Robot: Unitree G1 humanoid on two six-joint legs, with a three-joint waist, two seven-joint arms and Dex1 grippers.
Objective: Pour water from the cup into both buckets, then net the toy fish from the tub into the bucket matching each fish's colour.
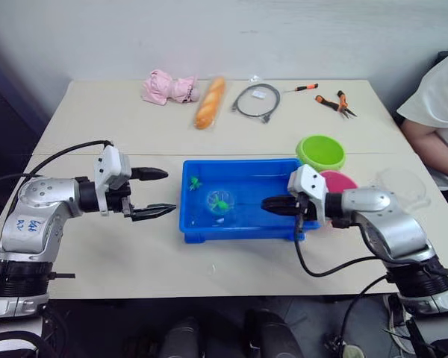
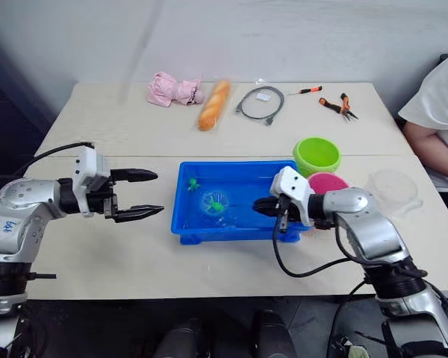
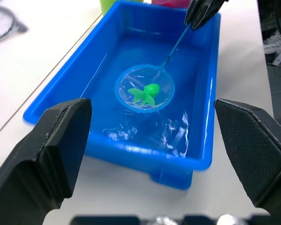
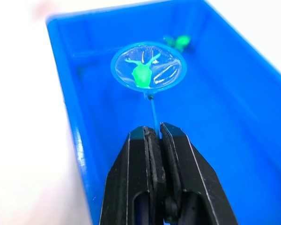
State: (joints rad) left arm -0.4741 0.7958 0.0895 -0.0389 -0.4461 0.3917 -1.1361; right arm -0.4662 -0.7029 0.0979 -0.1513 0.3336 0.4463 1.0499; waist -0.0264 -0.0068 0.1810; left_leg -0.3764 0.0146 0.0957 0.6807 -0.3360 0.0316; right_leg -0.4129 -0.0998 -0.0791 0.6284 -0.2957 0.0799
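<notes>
The blue tub (image 1: 243, 233) holds water at the table's middle. My right gripper (image 1: 270, 204) reaches over its right end, shut on the thin handle of the net (image 4: 146, 65). The hoop sits in the water with a green toy fish (image 4: 141, 73) inside it. A second green fish (image 1: 195, 181) lies near the tub's far left corner. Left of the tub, my left gripper (image 1: 163, 193) hangs open and holds nothing. The green bucket (image 1: 321, 151) and the pink bucket (image 1: 340, 180) stand behind my right wrist. The clear cup (image 1: 403, 186) is to their right.
Along the table's far side lie a pink cloth toy (image 1: 168, 88), a bread loaf (image 1: 210, 102), a coiled grey cable (image 1: 255, 101), a screwdriver (image 1: 305, 87) and pliers (image 1: 336, 103). A person (image 1: 440, 119) sits at the right edge.
</notes>
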